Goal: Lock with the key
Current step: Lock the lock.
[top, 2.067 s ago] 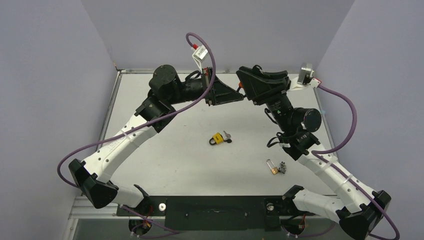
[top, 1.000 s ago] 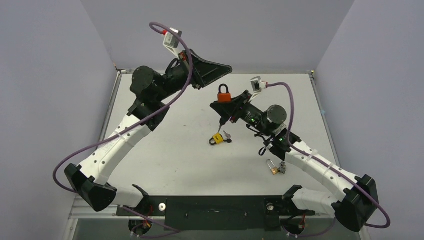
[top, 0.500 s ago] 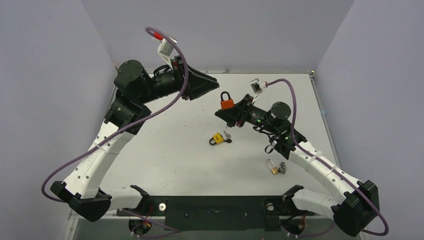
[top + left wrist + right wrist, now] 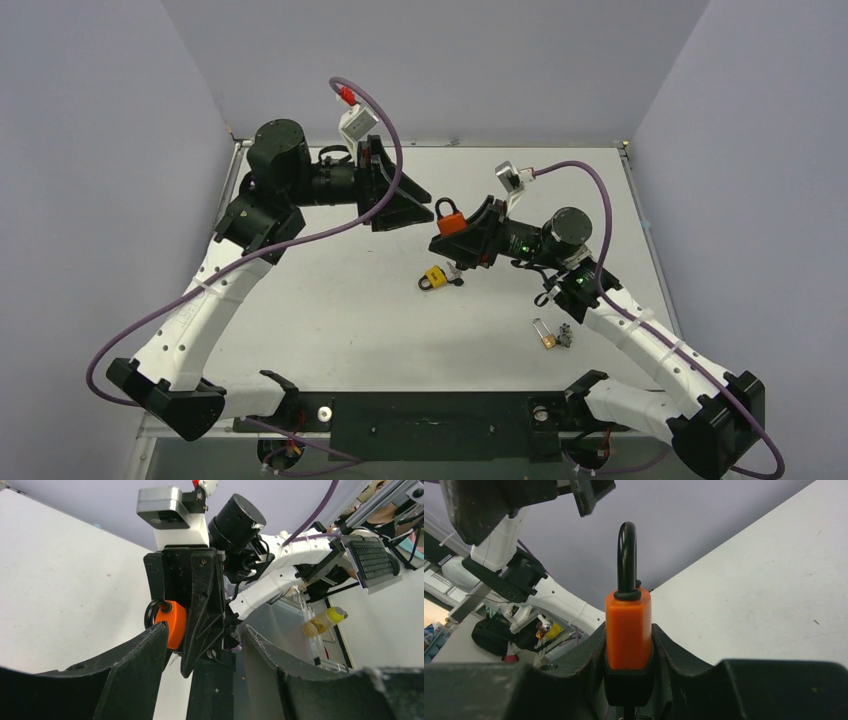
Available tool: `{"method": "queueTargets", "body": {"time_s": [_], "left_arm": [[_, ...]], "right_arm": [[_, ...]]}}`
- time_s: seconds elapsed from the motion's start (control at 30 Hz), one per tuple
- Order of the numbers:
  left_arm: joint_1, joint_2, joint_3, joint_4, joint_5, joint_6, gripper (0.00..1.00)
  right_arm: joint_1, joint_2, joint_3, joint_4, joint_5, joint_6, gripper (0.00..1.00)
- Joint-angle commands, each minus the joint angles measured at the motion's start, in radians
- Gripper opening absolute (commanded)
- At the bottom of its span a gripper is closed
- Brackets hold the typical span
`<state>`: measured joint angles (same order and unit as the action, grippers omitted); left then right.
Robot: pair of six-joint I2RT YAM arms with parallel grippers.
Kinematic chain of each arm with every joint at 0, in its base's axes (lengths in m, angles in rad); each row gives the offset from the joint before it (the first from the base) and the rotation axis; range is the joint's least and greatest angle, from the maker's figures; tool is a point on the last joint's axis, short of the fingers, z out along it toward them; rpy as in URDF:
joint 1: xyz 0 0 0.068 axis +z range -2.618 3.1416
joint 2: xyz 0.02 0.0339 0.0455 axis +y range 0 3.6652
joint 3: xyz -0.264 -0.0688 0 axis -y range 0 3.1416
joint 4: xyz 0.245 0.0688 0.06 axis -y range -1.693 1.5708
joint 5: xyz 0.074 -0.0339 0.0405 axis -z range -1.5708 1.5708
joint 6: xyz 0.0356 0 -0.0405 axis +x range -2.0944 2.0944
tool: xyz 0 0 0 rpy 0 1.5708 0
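Your right gripper [image 4: 629, 647] is clenched on the orange padlock [image 4: 628, 625], with fingers on two opposite sides of the body. The shackle [image 4: 627, 555] points up, away from the wrist. The lock hangs in the air over mid-table [image 4: 330, 300]. The shackle shows edge-on, so you cannot tell if it is latched.

Your left gripper [image 4: 202, 640] is released and holds nothing. Its fingers are spread and aimed at the orange padlock, near it but apart.

A yellow padlock [image 4: 432, 277] lies on the table just below the held lock, with a small silver piece [image 4: 455, 271] against it. Nearer the right arm's base lie a small brass lock [image 4: 546, 335] and a grey bunch [image 4: 566, 336], too small to make out.
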<state>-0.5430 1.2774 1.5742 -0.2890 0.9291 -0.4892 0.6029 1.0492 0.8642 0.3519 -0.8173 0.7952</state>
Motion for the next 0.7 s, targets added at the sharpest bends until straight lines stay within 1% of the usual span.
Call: {"method": "queueTargets", "body": {"time_s": [0.0,0.67], "left_arm": [[0.006,0.004,-0.029,0.075,0.073,-0.005,0.52],[0.018,0.037,-0.057,0.127,0.057,-0.036,0.52]], "right_arm": [[0.014,-0.026,0.060,0.113,-0.027,0.016,0.00],[0.042,-0.042,0.059,0.120,-0.016,0.016,0.00]]}}
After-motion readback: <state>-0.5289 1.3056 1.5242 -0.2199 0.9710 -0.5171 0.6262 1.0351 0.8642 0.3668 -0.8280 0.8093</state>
